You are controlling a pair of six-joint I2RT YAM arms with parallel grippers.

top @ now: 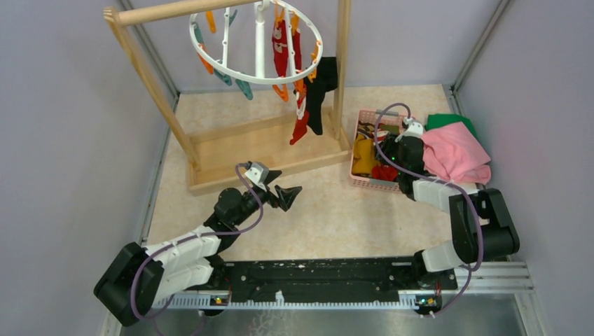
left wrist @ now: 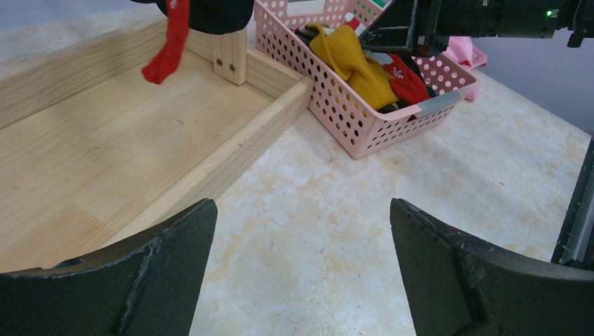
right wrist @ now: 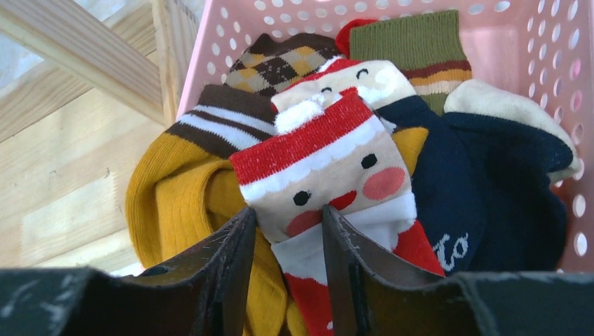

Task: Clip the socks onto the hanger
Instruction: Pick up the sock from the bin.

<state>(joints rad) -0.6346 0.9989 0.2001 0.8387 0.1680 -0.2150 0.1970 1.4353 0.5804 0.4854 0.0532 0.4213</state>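
Closest to me, the left gripper hangs well above the table with its jaws spread wide and nothing in them, pointed toward the wooden rack. Off to the right, the right gripper is down inside the pink basket, jaws narrow and closing on a Santa sock. A yellow sock and a navy sock are piled around it. A pink cloth lies just beside the basket. At the back, the hanger hangs from the rack's top bar, with a red sock and a black sock already clipped on.
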